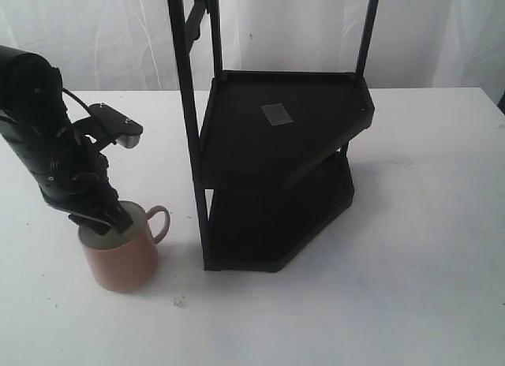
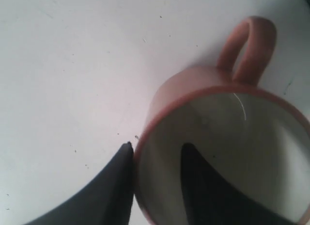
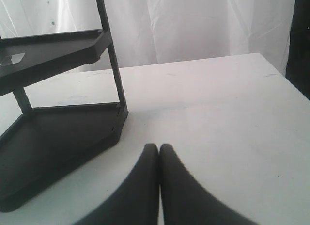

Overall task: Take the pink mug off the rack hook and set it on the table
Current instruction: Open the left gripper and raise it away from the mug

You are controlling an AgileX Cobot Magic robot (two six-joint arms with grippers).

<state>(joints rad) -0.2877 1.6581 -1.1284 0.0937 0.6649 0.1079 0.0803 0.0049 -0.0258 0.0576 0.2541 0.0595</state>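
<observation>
The pink mug [image 1: 122, 255] stands upright on the white table [image 1: 394, 303], left of the black rack, with its handle [image 1: 160, 222] turned toward the rack. My left gripper [image 1: 110, 220] straddles its rim. In the left wrist view one finger [image 2: 116, 176] lies against the outside of the pink mug [image 2: 193, 87]. The other finger [image 2: 198, 186] is inside the cream interior, apart from the wall, so the gripper [image 2: 157, 145] is open. The rack hook [image 1: 202, 9] juts from the upright pole [image 1: 183, 82] with nothing on it. My right gripper [image 3: 159, 146] is shut and holds nothing.
The two-shelf black rack [image 1: 284, 121] stands mid-table, its front corner close to the mug's handle. In the right wrist view the rack [image 3: 48, 137] is off to one side and the table's edge [image 3: 286, 74] shows. White curtains hang behind.
</observation>
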